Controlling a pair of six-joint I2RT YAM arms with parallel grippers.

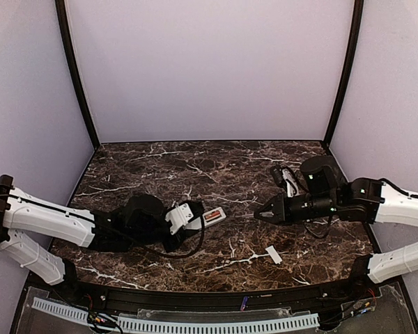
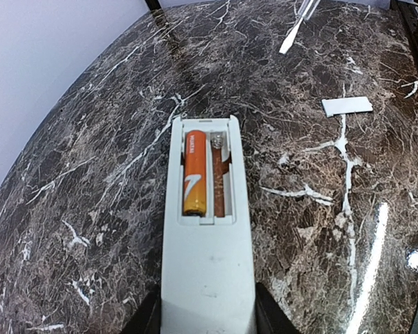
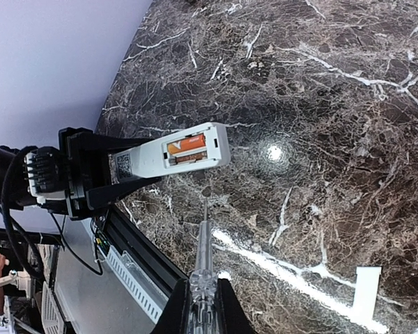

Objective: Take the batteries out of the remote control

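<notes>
Remote control point(image 1: 210, 217), the slim white rectangular plastic one, is hanging low over the dark marble table point(image 1: 160, 167), left of centre. Its open recess is facing up. The left gripper point(image 1: 192, 218) is clamping it by the tail end, one finger on each long edge.

In the top view its long axis is running roughly 9-to-3, with the free end pointing at 3 o'clock. The right gripper point(image 1: 263, 213) is sitting at 3 o'clock from that end, near but apart. Its jaws are pinching together on a thin clear-handled pry tool point(image 3: 205, 250) aiming back toward 9.

From the right wrist cam the remote is lying crosswise at 12 o'clock, just past the tool tip, and I'm not seeing contact. One small orange cylindrical battery point(image 2: 194, 172) is lying lengthwise in the recess, on the 9 o'clock side in the left wrist view. I can't tell if the brownish strip beside it is a second cell or a bare slot.

I'm guessing the right arm is doing the prying, since the left is busy holding.
</notes>
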